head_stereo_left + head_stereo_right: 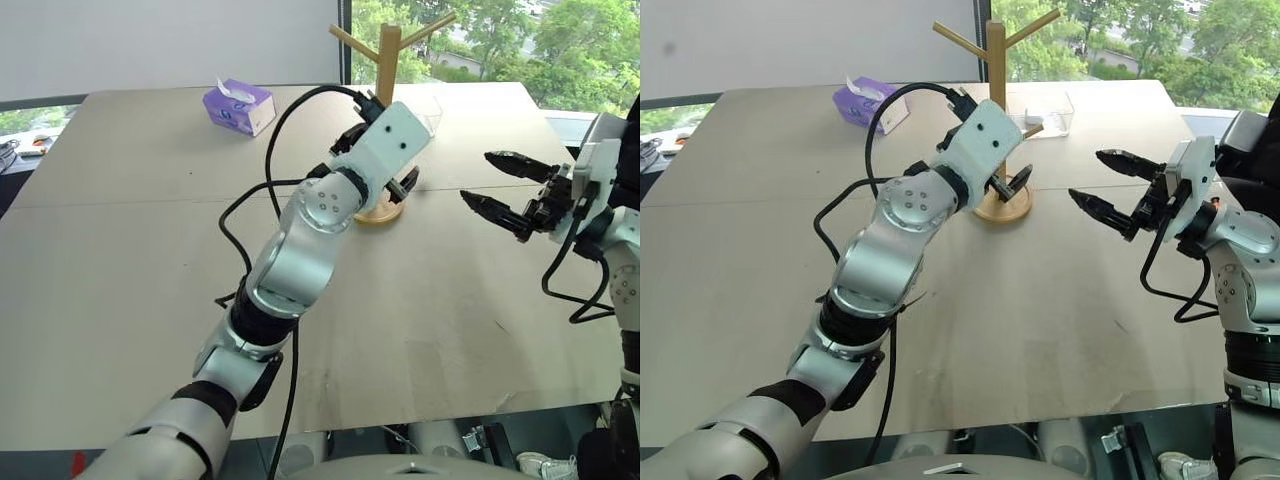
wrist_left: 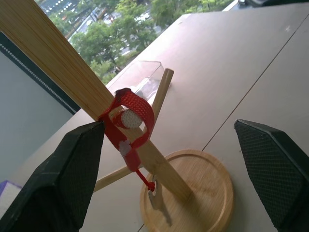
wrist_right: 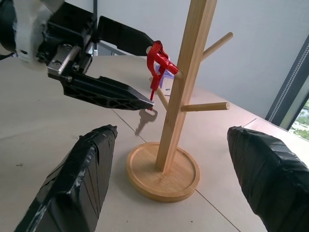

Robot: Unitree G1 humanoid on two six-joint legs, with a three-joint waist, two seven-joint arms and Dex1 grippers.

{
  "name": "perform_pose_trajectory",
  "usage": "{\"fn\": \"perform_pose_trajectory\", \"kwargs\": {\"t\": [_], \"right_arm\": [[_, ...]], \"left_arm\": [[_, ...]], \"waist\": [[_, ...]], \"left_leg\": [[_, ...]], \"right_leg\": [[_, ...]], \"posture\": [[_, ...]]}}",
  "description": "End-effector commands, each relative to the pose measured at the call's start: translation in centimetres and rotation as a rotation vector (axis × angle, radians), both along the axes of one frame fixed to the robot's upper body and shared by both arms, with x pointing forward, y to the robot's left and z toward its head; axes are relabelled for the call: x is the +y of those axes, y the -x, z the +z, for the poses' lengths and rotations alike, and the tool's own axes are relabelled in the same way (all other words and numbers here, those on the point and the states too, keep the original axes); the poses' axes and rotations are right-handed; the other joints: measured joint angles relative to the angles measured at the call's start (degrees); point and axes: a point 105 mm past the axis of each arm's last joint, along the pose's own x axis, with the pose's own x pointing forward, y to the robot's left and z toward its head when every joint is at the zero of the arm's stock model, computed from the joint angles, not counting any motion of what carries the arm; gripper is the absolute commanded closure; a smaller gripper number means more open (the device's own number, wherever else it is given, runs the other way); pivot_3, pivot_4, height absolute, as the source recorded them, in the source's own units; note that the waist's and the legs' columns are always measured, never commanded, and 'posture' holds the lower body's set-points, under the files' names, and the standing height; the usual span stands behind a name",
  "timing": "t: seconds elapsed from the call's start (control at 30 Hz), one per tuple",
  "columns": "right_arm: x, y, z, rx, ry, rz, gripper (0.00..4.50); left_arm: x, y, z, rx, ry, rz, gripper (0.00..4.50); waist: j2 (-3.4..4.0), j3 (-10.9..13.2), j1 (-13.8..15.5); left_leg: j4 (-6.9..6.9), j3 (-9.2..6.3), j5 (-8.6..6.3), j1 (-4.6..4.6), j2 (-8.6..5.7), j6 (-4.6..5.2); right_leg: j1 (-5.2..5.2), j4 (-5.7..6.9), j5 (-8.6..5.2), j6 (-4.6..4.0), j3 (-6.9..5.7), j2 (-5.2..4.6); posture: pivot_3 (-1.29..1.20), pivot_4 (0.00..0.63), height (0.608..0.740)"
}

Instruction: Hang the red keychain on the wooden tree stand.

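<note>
Wide open and empty, my left gripper (image 3: 126, 67) flanks the red keychain (image 2: 129, 123), a light, floppy strap best pinched mid-loop, draped on a peg of the wooden tree stand (image 3: 179, 92).

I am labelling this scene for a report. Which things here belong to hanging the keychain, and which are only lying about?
Belong to the job:
- red keychain, looped on a peg
- wooden tree stand
- left pincer, open beside the keychain

Only lying about:
- purple tissue box
- clear plastic box behind the stand
- right pincer, open, apart
</note>
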Motion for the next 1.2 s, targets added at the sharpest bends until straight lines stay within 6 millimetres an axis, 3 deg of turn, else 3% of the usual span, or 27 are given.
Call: {"fn": "perform_pose_trajectory", "kwargs": {"t": [0.03,0.23,0.37,0.5,0.63,0.8,0.87,1.07,1.2], "right_arm": [[-0.2,0.6,1.2,-0.049,-0.007,0.002,0.57],[-0.1,0.5,1.0,-0.043,-0.008,0.006,0.57],[-0.1,0.5,1.0,-0.041,-0.014,0.006,0.57],[-0.3,0.2,0.6,-0.019,-0.06,-0.042,0.57],[-0.8,-0.8,-0.5,0.024,-0.137,-0.148,0.57],[-2.0,-2.7,-3.1,0.07,-0.254,-0.369,0.57],[-2.3,-3.3,-4.5,0.065,-0.288,-0.466,0.57],[-3.6,-4.7,-7.4,0.054,-0.333,-0.676,0.57],[-4.2,-5.1,-8.4,0.038,-0.325,-0.743,0.57]], "left_arm": [[0.8,1.5,0.0,-0.03,0.012,-0.039,0.01],[1.9,2.0,-1.5,0.012,0.018,-0.022,0.01],[4.1,1.7,-2.2,0.083,0.14,0.047,0.01],[9.4,1.0,-3.7,0.177,0.423,0.18,0.01],[13.3,1.1,-4.1,0.122,0.543,0.292,0.01],[18.1,1.4,-5.8,0.023,0.568,0.465,0.01],[19.8,1.5,-7.6,0.02,0.556,0.532,0.01],[22.3,1.3,-12.0,0.037,0.569,0.646,0.01],[22.4,0.9,-13.2,0.032,0.596,0.67,0.01]], "waist": [[0.01,0.0,-0.02],[0.01,0.0,0.28],[0.01,0.0,0.1],[0.02,-0.01,-0.29],[0.02,-0.02,-0.1],[0.0,-0.04,0.17],[0.01,-0.05,0.18],[0.02,-0.05,0.16],[0.02,-0.05,0.13]], "left_leg": [[0.0,-0.01,0.0,0.01,0.0,0.0],[0.05,-0.03,0.0,0.01,0.0,0.0],[0.06,-0.03,0.0,0.0,0.0,0.01],[0.04,-0.1,0.0,0.04,0.04,0.0],[0.05,-0.16,0.01,0.02,0.05,-0.01],[0.07,-0.11,0.0,0.02,0.03,-0.01],[0.07,-0.12,0.0,0.02,0.04,-0.01],[0.07,-0.09,0.0,0.03,0.03,0.0],[0.07,-0.1,-0.01,0.02,0.03,0.0]], "right_leg": [[0.0,0.01,0.0,0.0,0.01,0.01],[0.01,0.05,0.0,0.0,-0.02,0.0],[0.01,0.04,0.0,0.0,0.0,-0.02],[0.01,0.05,0.0,-0.01,0.05,0.05],[0.01,0.06,0.0,-0.01,0.01,0.09],[0.02,0.06,0.01,-0.02,0.04,0.02],[0.03,0.06,0.01,-0.02,0.01,0.0],[0.01,0.09,0.02,-0.02,0.01,0.0],[0.01,0.09,0.02,-0.02,-0.01,0.0]], "posture": [[0.0,0.15,0.74],[0.0,0.15,0.74],[0.0,0.15,0.74],[0.0,0.15,0.74],[0.0,0.15,0.74],[0.0,0.15,0.74],[0.0,0.15,0.74],[0.0,0.15,0.74],[0.0,0.15,0.74]]}}
